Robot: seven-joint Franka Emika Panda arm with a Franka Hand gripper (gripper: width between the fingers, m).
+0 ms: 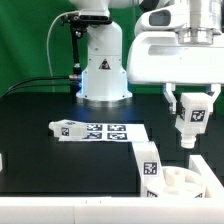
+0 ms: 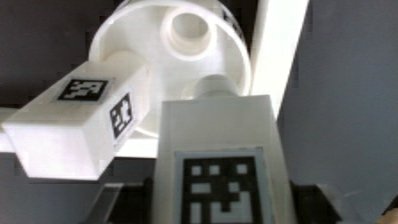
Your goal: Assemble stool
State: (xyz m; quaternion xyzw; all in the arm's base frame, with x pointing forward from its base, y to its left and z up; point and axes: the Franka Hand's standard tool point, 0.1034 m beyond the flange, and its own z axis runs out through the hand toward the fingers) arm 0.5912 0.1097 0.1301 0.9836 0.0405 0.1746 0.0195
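Observation:
My gripper (image 1: pixel 190 103) is shut on a white stool leg (image 1: pixel 191 118) with a square tag, holding it upright above the round white seat (image 1: pixel 190 181) at the front on the exterior view's right. In the wrist view the held leg (image 2: pixel 217 140) fills the middle between my dark fingers (image 2: pixel 128 200), its end pointing at the seat (image 2: pixel 169 35) below. A second tagged leg (image 1: pixel 150 165) stands at the seat's edge on the exterior view's left; it also shows in the wrist view (image 2: pixel 80 110). A third leg (image 1: pixel 62 128) lies by the marker board.
The marker board (image 1: pixel 108 132) lies flat mid-table. The robot base (image 1: pixel 103 75) stands behind it. A white rail (image 1: pixel 70 206) runs along the front edge, with a short branch (image 1: pixel 140 150) beside the seat. A small white part (image 1: pixel 2 160) shows at the left edge.

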